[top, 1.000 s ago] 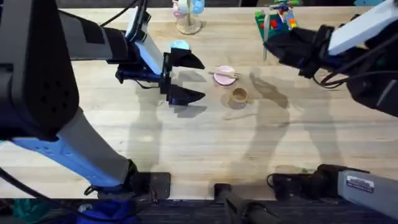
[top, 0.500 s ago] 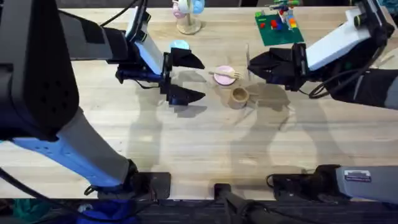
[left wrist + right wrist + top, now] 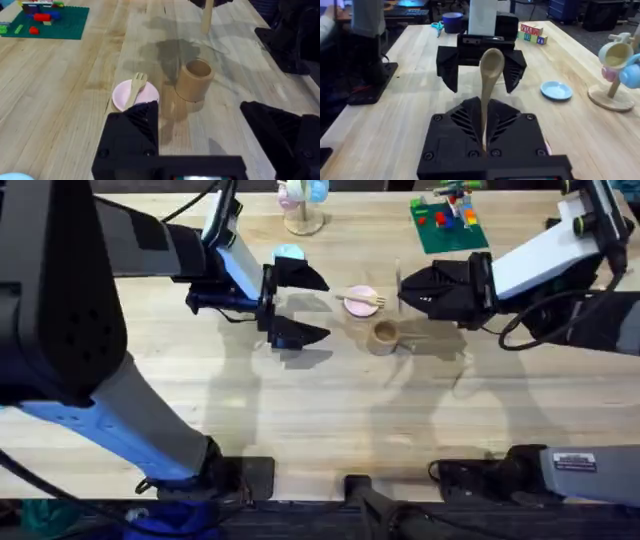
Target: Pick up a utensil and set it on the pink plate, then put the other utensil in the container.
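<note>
Nearest thing on the pale wooden desk (image 3: 300, 410) is the small tan cylindrical cup (image 3: 384, 336), standing upright with its mouth open, just on the near side of the small round pink plate (image 3: 360, 302). The little pale wooden fork (image 3: 365, 299) is lying across that plate, tines toward the right.

To the left of both, well apart from them, the left arm's black tool (image 3: 298, 304) hangs with its 2 fingers spread wide and nothing between them.

On the right, the right arm's black tool (image 3: 408, 285) is pinching the slim handle of the pale wooden spoon (image 3: 488, 85), with the rounded bowl sticking out past the fingertips. It's just right of the plate and cup, above the desk.

Farther back there's a small light blue round plate (image 3: 289, 253) on the left, a wooden mug stand (image 3: 303, 208) with pastel cups, and a green brick baseplate (image 3: 447, 220) far right.
</note>
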